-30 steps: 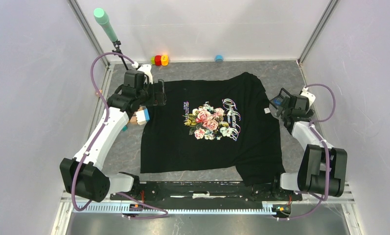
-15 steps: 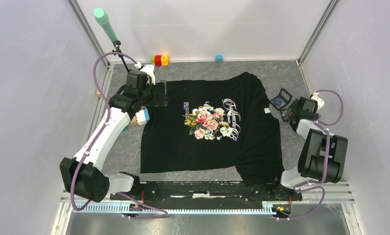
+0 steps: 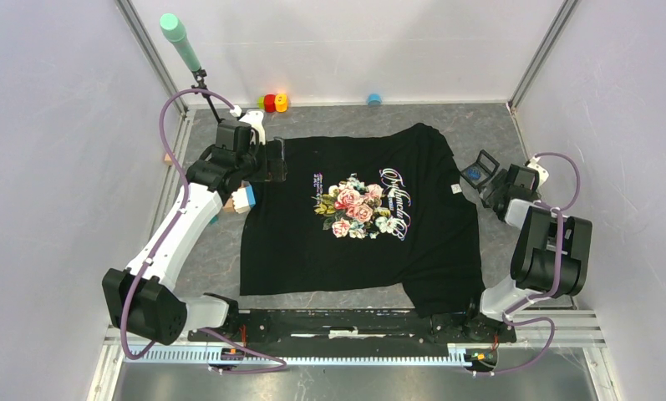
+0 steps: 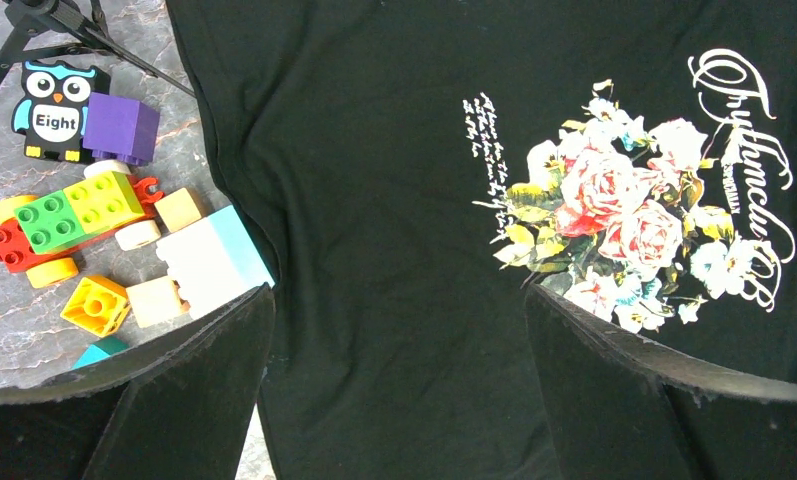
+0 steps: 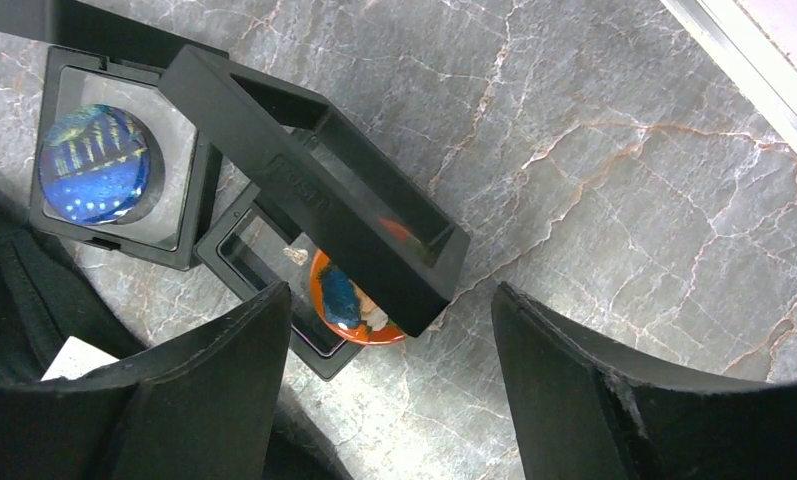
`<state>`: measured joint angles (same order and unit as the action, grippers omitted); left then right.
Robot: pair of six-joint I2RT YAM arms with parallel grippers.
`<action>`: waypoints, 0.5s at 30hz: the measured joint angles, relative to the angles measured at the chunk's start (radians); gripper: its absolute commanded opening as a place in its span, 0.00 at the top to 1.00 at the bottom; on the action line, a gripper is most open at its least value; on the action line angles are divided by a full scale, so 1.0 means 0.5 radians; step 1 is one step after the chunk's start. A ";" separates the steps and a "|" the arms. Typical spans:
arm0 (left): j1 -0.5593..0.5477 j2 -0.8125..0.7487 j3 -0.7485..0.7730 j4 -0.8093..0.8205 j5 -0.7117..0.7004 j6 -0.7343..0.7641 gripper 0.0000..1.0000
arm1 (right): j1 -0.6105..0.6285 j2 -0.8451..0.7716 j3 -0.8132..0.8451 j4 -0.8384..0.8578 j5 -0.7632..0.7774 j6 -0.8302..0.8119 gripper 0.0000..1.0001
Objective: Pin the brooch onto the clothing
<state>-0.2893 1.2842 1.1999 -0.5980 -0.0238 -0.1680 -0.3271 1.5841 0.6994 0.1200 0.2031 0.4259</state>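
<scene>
I see bright, even light in all three views, with only faint shadows; the clothing (image 3: 354,251) reads flat black, while veining on the table (image 5: 594,150) looks sharp

Top camera overlooks everything from behind; both wrists look down closely; left shares the T-shirt (image 3: 354,242) (image 4: 374,150).

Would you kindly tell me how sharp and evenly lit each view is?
Top external: soft, even light, sharp; the black T-shirt swallows fold detail. Left wrist: rose print crisp, left fingers dark and featureless. Right wrist: marble table and blue brooch sharp; right fingers equally dark.
</scene>
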 measured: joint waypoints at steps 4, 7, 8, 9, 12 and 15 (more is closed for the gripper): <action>0.000 0.004 0.000 0.000 0.001 0.000 0.00 | -0.002 0.025 0.004 0.004 0.015 -0.005 0.27; 0.000 0.011 0.000 0.000 0.002 -0.001 0.00 | -0.002 0.044 0.018 0.014 0.025 -0.008 0.32; 0.000 0.011 0.000 0.000 0.003 -0.001 0.00 | -0.002 0.051 0.024 0.014 0.029 -0.009 0.33; 0.000 0.011 0.000 0.001 0.005 -0.001 0.00 | -0.002 0.059 0.030 0.017 0.033 -0.011 0.33; 0.000 0.011 0.000 0.000 0.006 0.000 0.00 | -0.002 0.070 0.037 0.030 0.038 -0.020 0.36; 0.000 0.011 0.000 0.000 0.008 -0.001 0.00 | -0.002 0.073 0.037 0.037 0.040 -0.031 0.38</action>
<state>-0.2893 1.2900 1.1999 -0.5980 -0.0200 -0.1684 -0.3283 1.6207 0.7177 0.1387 0.2230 0.4103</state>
